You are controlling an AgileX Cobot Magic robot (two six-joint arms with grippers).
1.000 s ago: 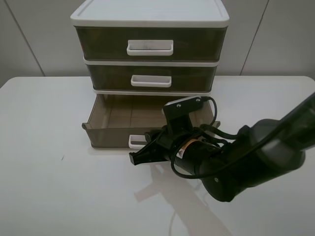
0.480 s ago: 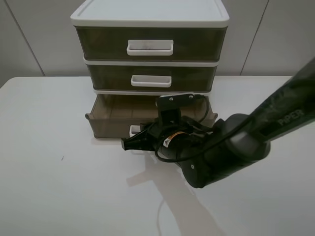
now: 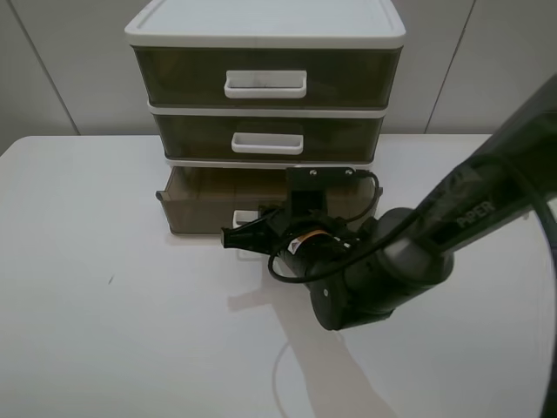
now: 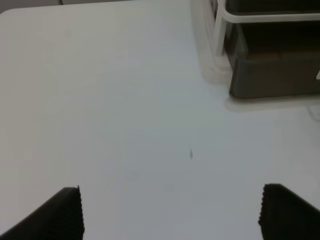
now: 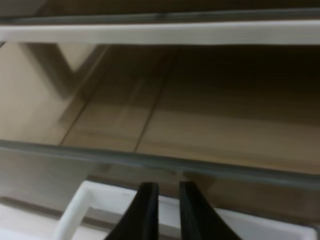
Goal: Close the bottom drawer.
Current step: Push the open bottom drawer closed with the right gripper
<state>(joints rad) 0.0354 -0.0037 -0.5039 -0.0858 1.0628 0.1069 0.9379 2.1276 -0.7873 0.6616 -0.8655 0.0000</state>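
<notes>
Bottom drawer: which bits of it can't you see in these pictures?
- Exterior high: the right gripper and its arm hide most of the white handle and the right side of the bottom drawer front.
- Right wrist: the handle runs off the picture's edge, and the view is blurry.
- Left wrist: only one corner of the drawer shows; the picture's edge cuts off the rest.

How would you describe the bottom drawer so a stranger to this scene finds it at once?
On the white table stands a white-framed unit of three smoky brown drawers. Look at the lowest tier, at table level. Unlike the shut top drawer and middle drawer, the bottom drawer juts partly out of the frame, showing its inside.
</notes>
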